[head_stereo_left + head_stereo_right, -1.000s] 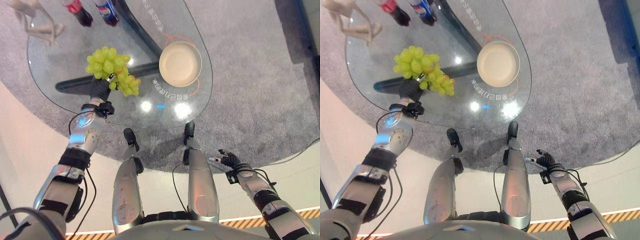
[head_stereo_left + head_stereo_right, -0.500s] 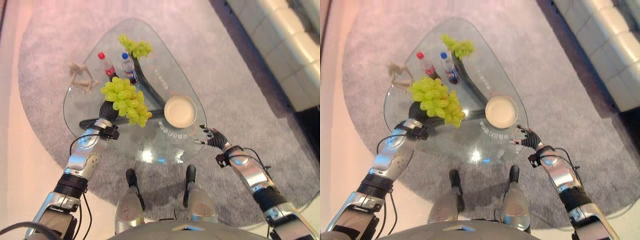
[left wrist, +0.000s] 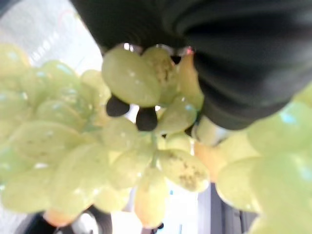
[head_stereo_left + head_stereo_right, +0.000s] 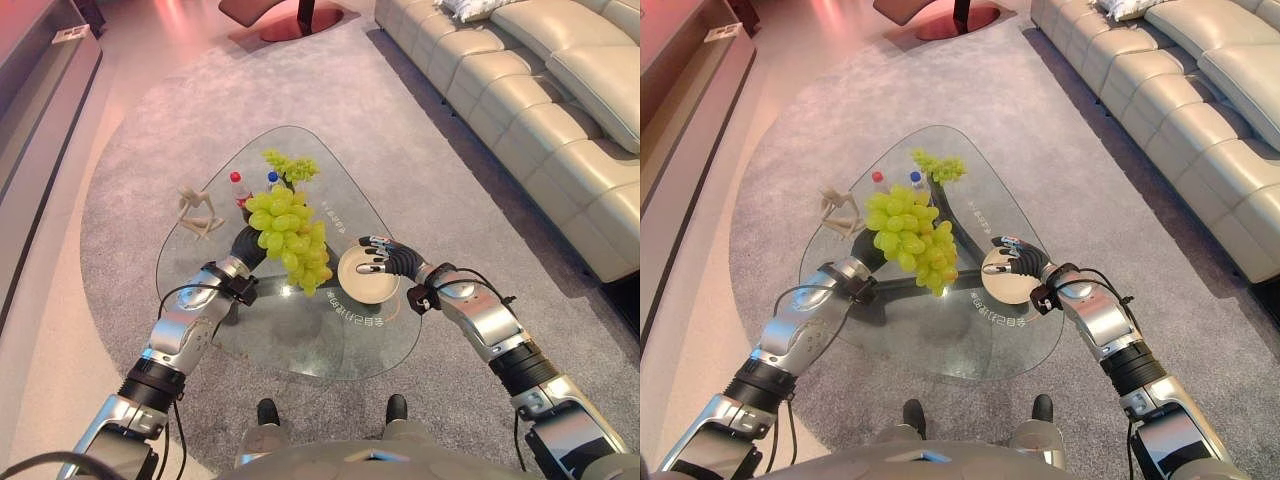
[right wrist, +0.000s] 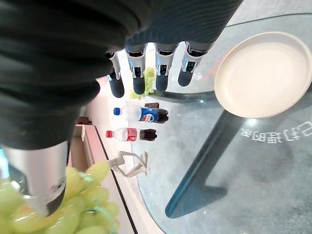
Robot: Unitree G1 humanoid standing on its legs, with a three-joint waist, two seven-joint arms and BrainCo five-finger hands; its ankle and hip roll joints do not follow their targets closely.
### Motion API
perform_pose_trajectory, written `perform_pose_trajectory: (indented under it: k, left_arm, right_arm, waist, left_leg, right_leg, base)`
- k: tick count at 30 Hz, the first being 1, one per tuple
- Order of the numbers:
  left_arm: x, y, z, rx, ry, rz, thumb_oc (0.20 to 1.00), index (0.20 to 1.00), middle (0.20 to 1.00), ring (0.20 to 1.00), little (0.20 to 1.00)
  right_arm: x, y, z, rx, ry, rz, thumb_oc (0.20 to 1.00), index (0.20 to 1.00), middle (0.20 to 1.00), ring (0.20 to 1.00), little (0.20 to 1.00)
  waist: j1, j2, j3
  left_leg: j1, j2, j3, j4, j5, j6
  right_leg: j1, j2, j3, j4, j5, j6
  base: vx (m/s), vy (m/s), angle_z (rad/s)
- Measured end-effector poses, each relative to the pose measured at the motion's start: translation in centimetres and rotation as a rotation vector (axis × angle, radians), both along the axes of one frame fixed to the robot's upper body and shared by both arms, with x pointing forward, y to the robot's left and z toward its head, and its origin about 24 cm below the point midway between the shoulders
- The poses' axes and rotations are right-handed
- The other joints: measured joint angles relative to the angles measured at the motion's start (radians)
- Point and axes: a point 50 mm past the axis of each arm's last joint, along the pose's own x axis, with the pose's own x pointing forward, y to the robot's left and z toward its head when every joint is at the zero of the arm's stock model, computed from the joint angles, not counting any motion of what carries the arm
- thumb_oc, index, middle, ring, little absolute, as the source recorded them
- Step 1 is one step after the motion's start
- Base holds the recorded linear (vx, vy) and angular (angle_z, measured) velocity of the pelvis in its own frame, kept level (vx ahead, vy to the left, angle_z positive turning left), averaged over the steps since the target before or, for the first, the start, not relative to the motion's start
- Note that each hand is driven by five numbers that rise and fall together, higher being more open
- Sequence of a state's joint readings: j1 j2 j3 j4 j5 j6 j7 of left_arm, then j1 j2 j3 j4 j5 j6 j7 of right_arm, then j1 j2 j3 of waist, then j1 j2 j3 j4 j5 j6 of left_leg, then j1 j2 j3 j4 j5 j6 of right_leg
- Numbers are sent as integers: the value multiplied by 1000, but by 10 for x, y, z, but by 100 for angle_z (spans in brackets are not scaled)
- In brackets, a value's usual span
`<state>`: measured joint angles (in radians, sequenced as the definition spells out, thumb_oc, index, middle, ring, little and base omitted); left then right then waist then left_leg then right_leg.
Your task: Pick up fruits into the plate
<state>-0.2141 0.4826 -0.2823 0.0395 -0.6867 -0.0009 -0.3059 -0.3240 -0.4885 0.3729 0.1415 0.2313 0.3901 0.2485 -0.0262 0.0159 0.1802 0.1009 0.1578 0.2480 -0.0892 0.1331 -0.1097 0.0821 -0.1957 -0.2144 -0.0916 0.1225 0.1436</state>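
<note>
Change since earlier: the camera has tilted up, so the table now sits mid-frame with the sofa at upper right; the right hand [image 4: 388, 261] has come forward from the near table edge to hover over the plate, and the grapes have been carried closer to the plate.
Left hand: the left hand [image 4: 247, 245] is at centre-left of the left eye view, above the glass table [image 4: 250, 325]. Its fingers are curled round the middle of the grapes; in the left wrist view dark fingertips [image 3: 146, 118] press among the berries.
Grapes: the large green bunch of grapes [image 4: 288, 238] hangs from the left hand, lifted off the table, its lower end just beside the plate's left rim as seen in the picture.
Right hand: palm sideways, fingers straight and slightly spread, holding nothing. It lies over the upper part of the plate in the eye views; the right wrist view shows the fingers [image 5: 157, 63] clear of the plate, with the glass beneath.
Plate: the round cream plate [image 4: 360, 280] rests on the table right of centre, empty.
Second bunch: a smaller bunch of grapes [image 4: 290, 166] lies at the far end of the table.
Bottles: two small bottles [image 5: 136, 124], one red-capped and one blue-capped, stand behind the held grapes.
Figurine: a pale figurine [image 4: 197, 212] stands at the table's left edge.
Surroundings: grey rug [image 4: 150, 130] under the table; beige sofa [image 4: 520, 110] at upper right.
</note>
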Motion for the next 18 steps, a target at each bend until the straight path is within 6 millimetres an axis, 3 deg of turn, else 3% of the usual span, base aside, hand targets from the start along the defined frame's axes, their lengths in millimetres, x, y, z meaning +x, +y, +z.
perform_pose_trajectory:
  k: [3, 8, 18]
  left_arm:
    - [-4, -5, 0, -1, -4, -41, 200, 200, 200, 200, 200]
    - [-8, -14, -5, 7, 30, -122, 200, 200, 200, 200, 200]
    - [-13, -17, -6, 29, 39, -237, 200, 200, 200, 200, 200]
  right_arm:
    - [-3, 4, -5, 7, 45, 8, 1000, 1000, 1000, 1000, 1000]
    - [-11, 28, -16, 100, 140, 51, 1000, 1000, 1000, 1000, 1000]
    - [-22, 40, -26, 208, 292, 64, 1000, 1000, 1000, 1000, 1000]
  waist:
    - [-1, 0, -6]
    - [0, 7, -40]
    - [1, 7, -61]
  left_leg:
    - [17, 1, 7, 0, -2, 0]
    - [17, 1, 11, 0, -2, 0]
    - [19, 3, 23, -3, -2, 0]
  right_leg:
    - [13, 0, 6, 0, -2, -3]
    - [11, 0, 7, 0, -1, -2]
    - [11, 0, 8, -1, -2, -4]
  base:
    - [-3, -5, -6]
    - [0, 0, 0]
    - [0, 0, 0]
